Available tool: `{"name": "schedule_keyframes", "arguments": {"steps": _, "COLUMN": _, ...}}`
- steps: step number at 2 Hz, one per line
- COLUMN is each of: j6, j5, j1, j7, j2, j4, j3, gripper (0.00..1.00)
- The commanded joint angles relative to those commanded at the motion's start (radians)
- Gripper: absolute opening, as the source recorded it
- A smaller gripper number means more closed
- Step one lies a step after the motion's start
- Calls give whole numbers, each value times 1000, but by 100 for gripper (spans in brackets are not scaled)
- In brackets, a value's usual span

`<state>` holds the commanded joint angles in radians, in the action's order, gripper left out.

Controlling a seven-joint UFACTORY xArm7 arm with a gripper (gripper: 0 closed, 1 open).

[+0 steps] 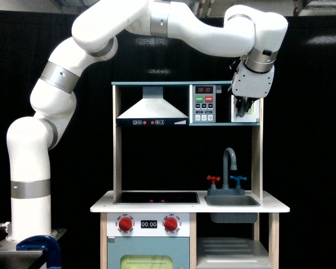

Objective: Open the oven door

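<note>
The oven door [254,107] sits at the top right of the toy kitchen, right of the red and green button panel [204,109]. It is swung partly out, so its white frame and pale yellow-green window look narrow, and a dark gap shows between door and panel. My gripper [243,108] hangs straight in front of the door, its dark fingers [240,105] closed where the grey handle is. The handle itself is hidden behind them.
A grey range hood [152,109] fills the shelf to the exterior view's left of the panel. Below are the faucet [230,162], sink [231,200] and hob [155,197]. A wider light-blue door [148,255] with red knobs [170,224] is at the bottom. A blue clamp [39,249] sits by my base.
</note>
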<state>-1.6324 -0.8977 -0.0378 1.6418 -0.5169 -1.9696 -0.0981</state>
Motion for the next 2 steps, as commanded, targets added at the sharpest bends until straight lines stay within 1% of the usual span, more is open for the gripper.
{"name": "schedule_keyframes", "arguments": {"steps": 1, "j6": -44, "j5": 12, "j1": 45, "j7": -47, "j2": -104, "j4": -170, "j3": 42, "gripper": 0}}
{"name": "schedule_keyframes", "arguments": {"steps": 2, "j6": -75, "j5": 23, "j1": 73, "j7": -80, "j2": -170, "j4": -281, "j3": 70, "gripper": 0}}
